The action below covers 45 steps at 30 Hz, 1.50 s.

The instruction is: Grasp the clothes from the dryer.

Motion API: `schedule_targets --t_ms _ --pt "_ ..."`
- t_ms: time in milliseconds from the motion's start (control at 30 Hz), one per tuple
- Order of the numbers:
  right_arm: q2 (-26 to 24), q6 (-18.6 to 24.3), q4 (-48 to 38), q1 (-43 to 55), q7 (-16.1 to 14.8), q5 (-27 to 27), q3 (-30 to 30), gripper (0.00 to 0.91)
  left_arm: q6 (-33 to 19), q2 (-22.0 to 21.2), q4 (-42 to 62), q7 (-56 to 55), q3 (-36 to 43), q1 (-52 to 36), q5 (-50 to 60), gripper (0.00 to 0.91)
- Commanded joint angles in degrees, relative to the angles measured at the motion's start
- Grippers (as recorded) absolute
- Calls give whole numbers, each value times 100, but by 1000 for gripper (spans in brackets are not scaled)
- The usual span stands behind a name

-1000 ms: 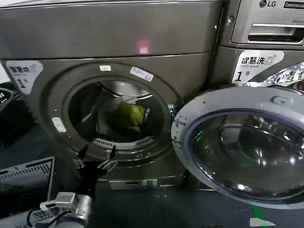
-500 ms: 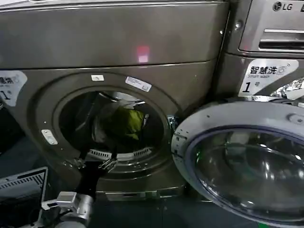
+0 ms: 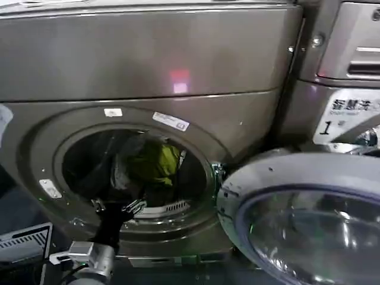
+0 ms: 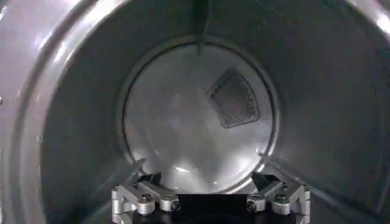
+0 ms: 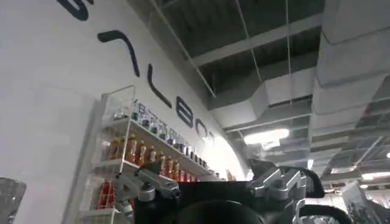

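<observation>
The dryer [image 3: 148, 59] is the big bronze-grey front loader, and its round door [image 3: 309, 219] hangs open to the right. Inside the steel drum [image 4: 79, 122] lies the clothes [image 3: 155, 163], a yellow-green bundle with pale cloth at its left. My left gripper [image 3: 119, 208] is open at the lower rim of the porthole, below and in front of the bundle, holding nothing. In the left wrist view the left gripper [image 4: 207, 179] faces the drum's back wall with its perforated patch [image 4: 234, 97]. My right gripper [image 5: 207, 176] is open and empty, pointing up towards a ceiling.
A second machine with a white "1" label [image 3: 347, 116] stands right of the dryer. A dark basket-like object [image 3: 24, 243] sits low on the left. The open door takes up the lower right. A shelf of bottles [image 5: 131, 152] shows in the right wrist view.
The dryer looms larger and its opening has shifted left in the head view. My left gripper has gone from below the porthole rim to the lower edge of the opening.
</observation>
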Motion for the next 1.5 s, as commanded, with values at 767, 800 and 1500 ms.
schedule_targets --t_ms 767,800,1500 --pt "-40 -194 -58 -233 -131 -254 434 907 -1121 295 7231 113 795 -6294 -440 907" --pt "-52 -193 -67 -225 -132 -249 432 907 -1161 263 7556 146 812 -6568 -416 907" --pt "-11 -185 -103 -64 -155 -278 299 907 -1557 673 11192 4626 4485 -9097 2141 907"
